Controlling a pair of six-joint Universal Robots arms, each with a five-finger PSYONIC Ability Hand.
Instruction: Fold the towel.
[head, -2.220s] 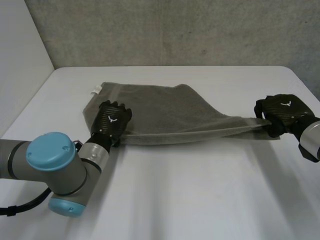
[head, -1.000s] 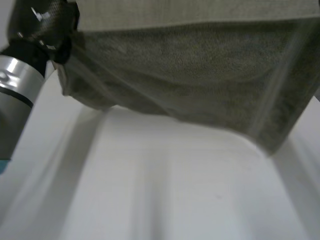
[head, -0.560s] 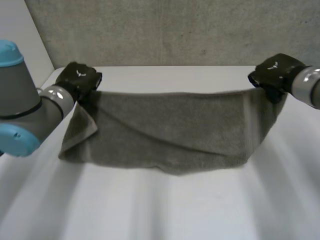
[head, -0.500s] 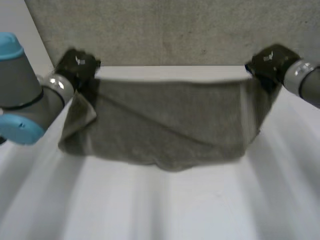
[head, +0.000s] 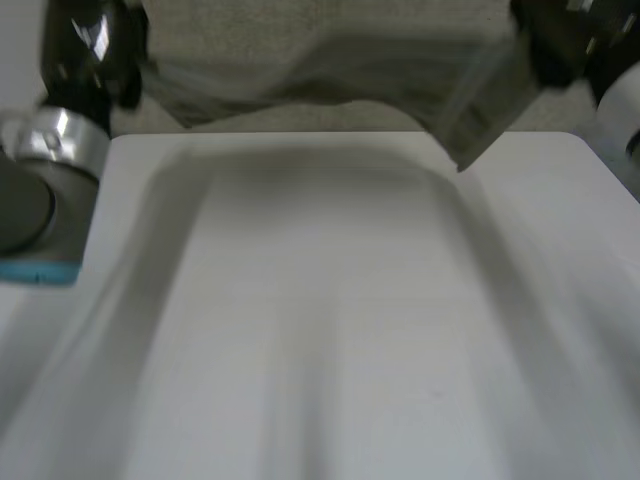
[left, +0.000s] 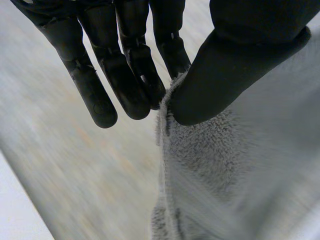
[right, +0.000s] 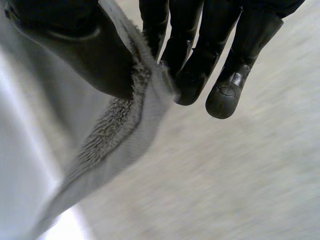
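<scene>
Half a second ago the lower edge of the towel (head: 330, 70) sagged onto the table (head: 330, 320); now the towel hangs wholly clear of it, stretched high between the two hands, one lower corner drooping nearer the right side, so the arms have raised it. I judge this a lift to let the cloth hang free before it is laid down into a fold, with no fold finished yet. The left hand (head: 88, 50) holds one upper end, its thumb (left: 235, 65) pressing the towel's edge against nearly straight fingers (left: 135, 75). The right hand (head: 560, 40) pinches the other end the same way. In the head view both hands are partly cut off and the towel's upper edge is blurred, and whether the cloth hangs single or doubled, or which corners are pinched, I cannot tell
</scene>
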